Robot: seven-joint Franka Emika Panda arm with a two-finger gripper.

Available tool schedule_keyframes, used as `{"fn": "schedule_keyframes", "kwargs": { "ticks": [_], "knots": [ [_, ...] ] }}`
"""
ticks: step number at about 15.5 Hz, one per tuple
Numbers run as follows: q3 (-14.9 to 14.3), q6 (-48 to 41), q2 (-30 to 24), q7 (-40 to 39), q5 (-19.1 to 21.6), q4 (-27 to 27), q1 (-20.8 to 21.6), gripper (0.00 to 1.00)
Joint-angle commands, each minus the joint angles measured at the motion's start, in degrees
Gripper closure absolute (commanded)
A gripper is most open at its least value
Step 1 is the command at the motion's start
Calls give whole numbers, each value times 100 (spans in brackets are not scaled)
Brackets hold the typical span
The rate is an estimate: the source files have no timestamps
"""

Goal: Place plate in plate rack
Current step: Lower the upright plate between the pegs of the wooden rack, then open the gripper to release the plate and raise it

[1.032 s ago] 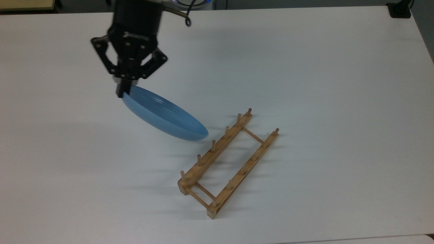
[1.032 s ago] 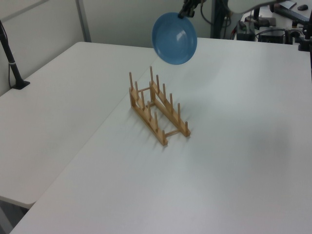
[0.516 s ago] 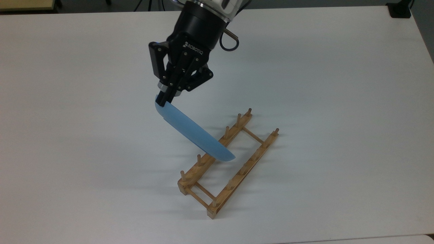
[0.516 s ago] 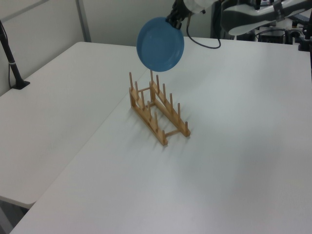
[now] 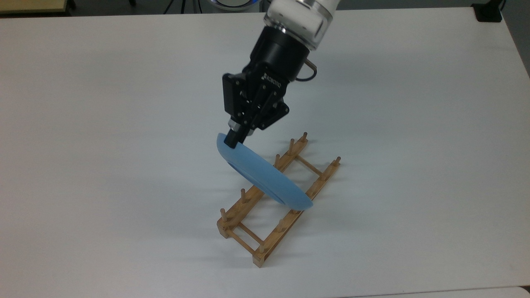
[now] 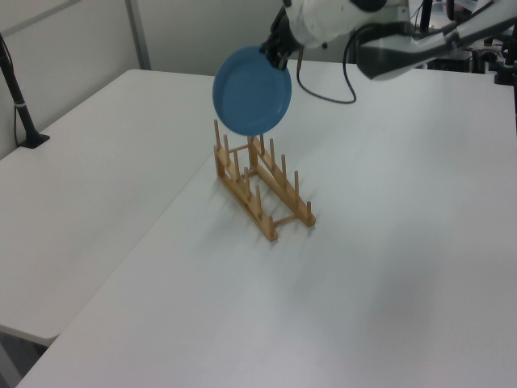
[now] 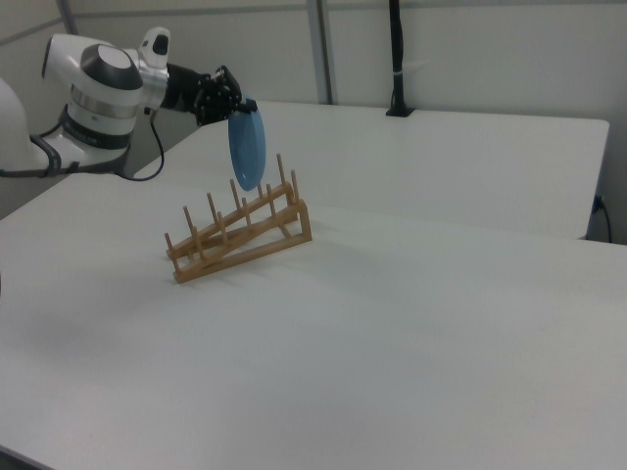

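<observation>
The round light-blue plastic plate (image 5: 265, 174) hangs in the air right over the long light-brown wooden plate rack (image 5: 276, 202). The black two-finger gripper (image 5: 232, 139) is pinched tight on the plate's rim at about 10 o'clock in the top view. The plate stands nearly on its edge, and it leans. In the top view its low end covers the middle of the rack's far rail and reaches the near rail. In the left view (image 6: 251, 90) and the right view (image 7: 246, 145) the plate is above the peg tops and is not touching them.

The rack (image 6: 260, 184) sits on the wide white table (image 5: 103, 165), at about 5 o'clock from the table's middle in the top view. Its upright pegs are the only things near the plate's way down. A black pole (image 6: 18, 97) stands at the table's edge at 9 o'clock in the left view, well apart from the rack. A dark post (image 7: 396, 59) stands at the far table edge at 12 o'clock in the right view. The white robot arm (image 7: 98, 88) reaches in from 9 o'clock there.

One second ago the plate was off to the side of the rack, at about 10 o'clock from it in the top view, and lay flatter. Since then it has moved over the rack and tipped up more
</observation>
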Motion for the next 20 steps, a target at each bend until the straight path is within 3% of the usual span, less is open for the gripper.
{"fn": "schedule_keyframes", "kwargs": {
  "ticks": [1,10,13,15,16,17,18,20],
  "knots": [
    [-70,14,345,421,-458,235,77,100],
    [18,5,451,448,-546,183,147,99],
    [18,5,477,474,-546,130,139,90],
    [18,5,530,570,-555,77,139,70],
    [18,5,608,649,-564,77,139,47],
    [18,5,635,754,-564,86,139,31],
    [18,5,636,825,-573,86,139,30],
    [26,13,636,948,-564,86,139,0]
  ]
}}
